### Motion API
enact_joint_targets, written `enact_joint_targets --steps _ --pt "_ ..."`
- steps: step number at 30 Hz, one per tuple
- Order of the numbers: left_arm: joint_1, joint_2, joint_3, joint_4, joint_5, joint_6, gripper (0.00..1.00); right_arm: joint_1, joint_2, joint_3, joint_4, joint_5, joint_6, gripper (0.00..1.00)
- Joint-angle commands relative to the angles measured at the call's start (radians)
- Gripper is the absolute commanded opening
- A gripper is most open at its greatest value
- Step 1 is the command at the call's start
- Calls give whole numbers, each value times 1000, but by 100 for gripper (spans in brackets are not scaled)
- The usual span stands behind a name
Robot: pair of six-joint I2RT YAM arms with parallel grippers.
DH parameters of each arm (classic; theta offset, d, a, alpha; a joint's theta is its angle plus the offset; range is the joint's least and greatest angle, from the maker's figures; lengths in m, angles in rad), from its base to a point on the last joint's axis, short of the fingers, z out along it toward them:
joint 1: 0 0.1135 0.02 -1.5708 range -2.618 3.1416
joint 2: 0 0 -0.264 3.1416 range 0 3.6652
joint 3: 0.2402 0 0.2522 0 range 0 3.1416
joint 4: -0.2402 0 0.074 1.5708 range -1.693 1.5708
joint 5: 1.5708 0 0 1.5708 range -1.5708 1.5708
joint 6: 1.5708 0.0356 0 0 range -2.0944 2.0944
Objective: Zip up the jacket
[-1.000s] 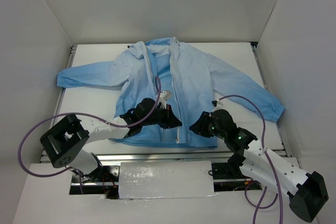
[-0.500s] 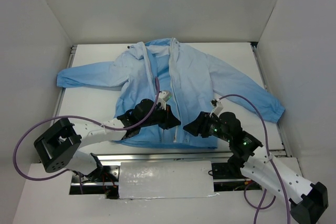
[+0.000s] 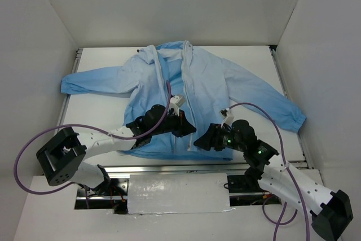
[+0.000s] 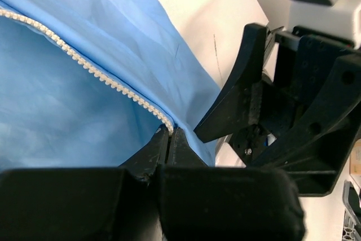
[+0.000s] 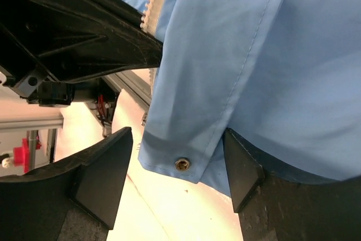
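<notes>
The jacket [image 3: 194, 80] lay unzipped, zipping seemingly unstarted: left fingers [image 4: 169, 146] pinched shut on its zipper end [image 4: 165, 123] at 6 o'clock; right fingers [image 5: 98, 176] stood open, empty, astride the hem [image 5: 180, 162].

white flat tabletop [image 3: 90, 111] boxed in by plain white panel walls [image 3: 169, 4] on three sides, aluminium extrusion rail [image 3: 169, 169] along its near edge, crinkled silver sheet [image 3: 177, 193] just below, even diffuse light

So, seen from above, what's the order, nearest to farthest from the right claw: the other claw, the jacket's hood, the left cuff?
1. left gripper, close beside the right gripper
2. hood, far side, middle
3. left cuff, far left edge
</notes>
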Motion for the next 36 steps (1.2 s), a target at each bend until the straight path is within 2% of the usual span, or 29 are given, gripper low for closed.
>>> enact_joint_targets --steps 1,4,8,15,24,27,28,29,33,36 --pt "-8 -19 47 73 2 -4 0 10 -6 -29 61 -50 5 73" --pt "-11 -14 50 88 4 -11 0 13 9 -38 89 -58 19 73" --pt "-16 -5 59 88 -4 -17 0 17 32 -43 107 -38 44 69" --pt "-27 9 61 92 -37 -25 0 19 56 -73 219 -96 117 62" --pt "-30 -2 59 67 -119 -39 0 21 83 -104 261 -110 183 65" --pt "-30 -2 64 52 -143 -42 0 21 74 -110 256 -93 193 52" --pt "-30 -2 66 49 -146 -42 0 22 72 -110 252 -90 191 41" --pt "-30 -2 67 44 -151 -40 0 24 72 -109 246 -87 191 36" --pt "-30 -8 60 38 -169 -47 0 22 80 -110 255 -94 199 34" --pt "-31 -14 56 42 -174 -50 0 19 92 -115 272 -102 206 21"
